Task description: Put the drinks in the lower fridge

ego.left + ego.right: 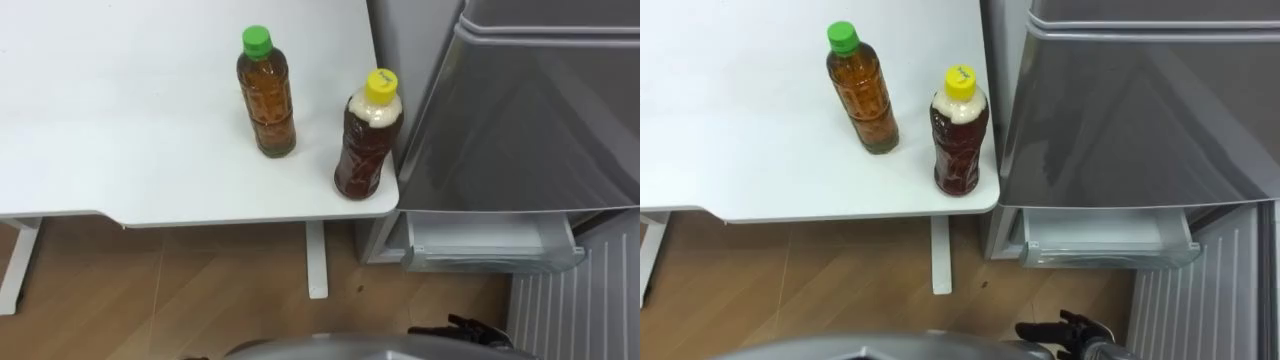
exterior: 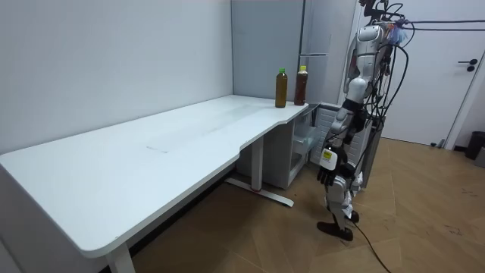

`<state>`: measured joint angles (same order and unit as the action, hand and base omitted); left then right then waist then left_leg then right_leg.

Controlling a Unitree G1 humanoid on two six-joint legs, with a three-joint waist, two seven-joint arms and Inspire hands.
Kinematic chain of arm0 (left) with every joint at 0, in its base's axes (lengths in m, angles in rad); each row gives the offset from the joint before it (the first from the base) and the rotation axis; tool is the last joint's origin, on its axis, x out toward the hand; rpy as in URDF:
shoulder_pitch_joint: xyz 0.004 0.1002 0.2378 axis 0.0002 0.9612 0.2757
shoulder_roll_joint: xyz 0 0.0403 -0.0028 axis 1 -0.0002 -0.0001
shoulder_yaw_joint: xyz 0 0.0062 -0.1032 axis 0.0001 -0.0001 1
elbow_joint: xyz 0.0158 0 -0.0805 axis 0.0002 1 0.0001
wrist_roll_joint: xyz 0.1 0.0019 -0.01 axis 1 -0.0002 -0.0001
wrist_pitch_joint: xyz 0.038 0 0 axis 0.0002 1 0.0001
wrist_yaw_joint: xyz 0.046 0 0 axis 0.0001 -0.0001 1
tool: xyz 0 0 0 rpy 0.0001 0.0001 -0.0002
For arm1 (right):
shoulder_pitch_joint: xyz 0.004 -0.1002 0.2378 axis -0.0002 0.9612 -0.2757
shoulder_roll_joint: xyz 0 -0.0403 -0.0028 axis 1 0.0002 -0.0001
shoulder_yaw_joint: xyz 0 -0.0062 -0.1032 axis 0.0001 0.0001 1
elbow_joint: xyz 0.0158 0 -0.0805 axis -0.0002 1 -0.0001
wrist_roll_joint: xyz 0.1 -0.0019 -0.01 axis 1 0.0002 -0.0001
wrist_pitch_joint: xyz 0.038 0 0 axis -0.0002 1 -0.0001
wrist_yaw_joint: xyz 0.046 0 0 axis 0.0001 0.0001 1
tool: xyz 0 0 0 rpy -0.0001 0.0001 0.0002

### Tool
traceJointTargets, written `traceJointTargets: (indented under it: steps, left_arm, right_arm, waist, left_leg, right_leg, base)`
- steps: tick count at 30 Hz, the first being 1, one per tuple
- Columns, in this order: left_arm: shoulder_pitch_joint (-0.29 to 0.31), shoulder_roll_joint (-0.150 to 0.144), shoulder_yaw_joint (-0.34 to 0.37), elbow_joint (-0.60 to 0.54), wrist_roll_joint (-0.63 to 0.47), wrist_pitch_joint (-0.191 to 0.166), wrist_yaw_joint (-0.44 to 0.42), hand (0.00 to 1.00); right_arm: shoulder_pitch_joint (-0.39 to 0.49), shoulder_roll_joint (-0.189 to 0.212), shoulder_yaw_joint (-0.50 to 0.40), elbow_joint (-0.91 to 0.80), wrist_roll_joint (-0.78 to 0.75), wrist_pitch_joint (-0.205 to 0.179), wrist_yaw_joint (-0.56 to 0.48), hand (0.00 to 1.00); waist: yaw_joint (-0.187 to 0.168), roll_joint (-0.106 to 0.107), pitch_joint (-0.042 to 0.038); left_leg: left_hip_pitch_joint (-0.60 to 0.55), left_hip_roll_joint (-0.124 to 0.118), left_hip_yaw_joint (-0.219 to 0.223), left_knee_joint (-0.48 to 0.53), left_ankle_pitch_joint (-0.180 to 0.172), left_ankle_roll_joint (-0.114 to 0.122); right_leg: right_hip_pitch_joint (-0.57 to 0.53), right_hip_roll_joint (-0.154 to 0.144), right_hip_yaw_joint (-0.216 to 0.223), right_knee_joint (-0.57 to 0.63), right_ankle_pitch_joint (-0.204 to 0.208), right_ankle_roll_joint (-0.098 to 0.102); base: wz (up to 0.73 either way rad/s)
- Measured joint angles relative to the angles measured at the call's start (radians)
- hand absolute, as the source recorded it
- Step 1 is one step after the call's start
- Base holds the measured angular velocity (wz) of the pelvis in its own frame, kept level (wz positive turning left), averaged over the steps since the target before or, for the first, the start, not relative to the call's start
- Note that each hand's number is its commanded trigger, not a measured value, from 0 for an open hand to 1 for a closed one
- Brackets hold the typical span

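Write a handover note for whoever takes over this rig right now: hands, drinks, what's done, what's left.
Right hand: low in front of the body, open, empty.
Left hand: hangs by the thigh in the room view, too small to read.
Green-capped bottle and yellow-capped bottle: upright and apart on the white table, at its corner beside the fridge.
Done: the lower compartment stands open.
Left: both bottles, neither touched yet, go inside.
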<state>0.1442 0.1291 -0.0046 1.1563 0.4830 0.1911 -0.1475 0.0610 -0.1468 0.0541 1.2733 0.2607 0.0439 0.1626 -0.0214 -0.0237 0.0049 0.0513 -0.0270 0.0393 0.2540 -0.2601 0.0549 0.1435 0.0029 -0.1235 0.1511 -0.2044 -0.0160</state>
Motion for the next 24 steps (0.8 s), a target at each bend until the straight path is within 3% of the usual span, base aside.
traceJointTargets:
  steps: [20,24]
  left_arm:
    - [0.001,0.0,0.004,-0.007,-0.022,-0.003,0.009,0.0]
    - [0.007,-0.008,0.044,0.003,-0.022,-0.004,0.036,0.0]
  right_arm:
    - [-0.004,0.006,-0.021,0.009,-0.035,-0.001,-0.008,0.0]
    - [-0.001,0.007,-0.039,0.013,-0.032,-0.001,-0.01,0.0]
  waist:
    - [0.0,-0.012,-0.0012]
    - [0.0,-0.009,-0.0004]
  left_leg:
    - [-0.001,0.0,-0.002,0.001,0.0,0.0]
    - [0.006,-0.001,-0.003,0.0,0.0,0.0]
  right_leg:
    - [-0.005,0.0,0.0,-0.002,0.0,0.0]
    - [0.002,0.0,-0.002,-0.002,0.0,0.0]
  base:
    - [0.0]
    - [0.0]
